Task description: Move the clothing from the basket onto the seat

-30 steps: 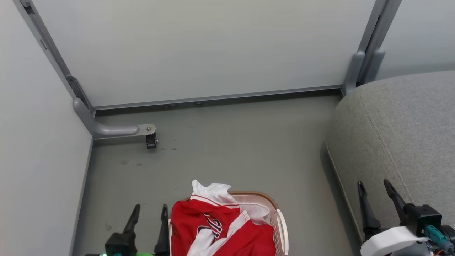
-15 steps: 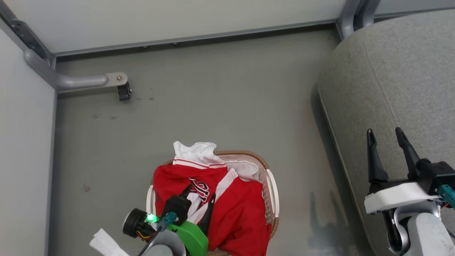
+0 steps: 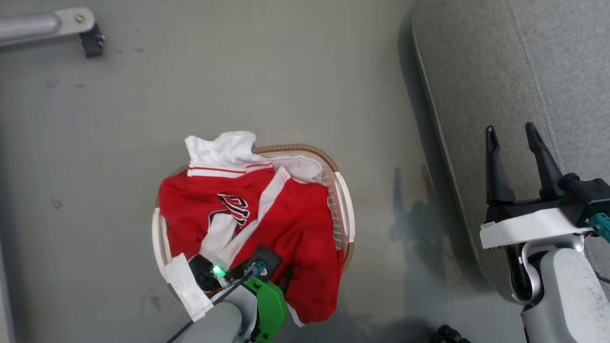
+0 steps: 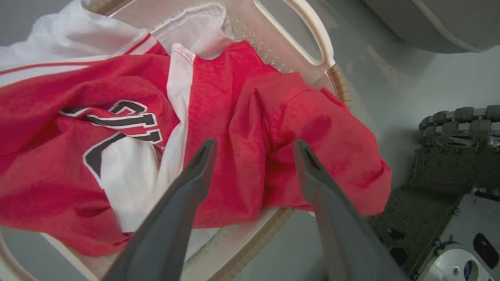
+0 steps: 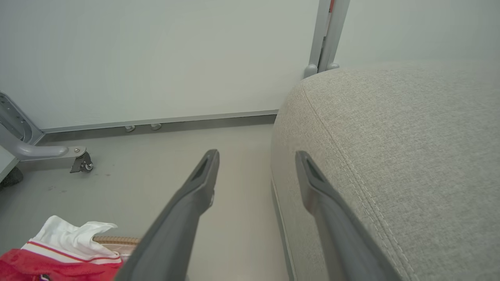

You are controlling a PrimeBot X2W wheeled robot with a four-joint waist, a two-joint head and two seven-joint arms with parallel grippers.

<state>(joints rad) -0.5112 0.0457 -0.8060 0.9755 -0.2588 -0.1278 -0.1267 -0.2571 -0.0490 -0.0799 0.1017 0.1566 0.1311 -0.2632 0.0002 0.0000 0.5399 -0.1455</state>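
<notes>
Dark, white-edged lettering (image 4: 117,121) is borne on the chest of the red jersey (image 4: 129,88); being creased, it cannot be read.

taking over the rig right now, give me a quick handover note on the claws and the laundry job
Left claw: open, nothing gripped, poised low over the clothing with its fingers either side of a red fold; I can't tell whether it touches the cloth.
Right claw: open and empty, held over the near edge of the seat.
Things: all the red and white clothing is piled in the basket, spilling over its rim; the basket stands on the floor to the left of the seat.
Done: nothing moved over; no garment lies on the seat.
Left: close on a garment, lift it out, lay it on the seat, repeat for the rest.
</notes>
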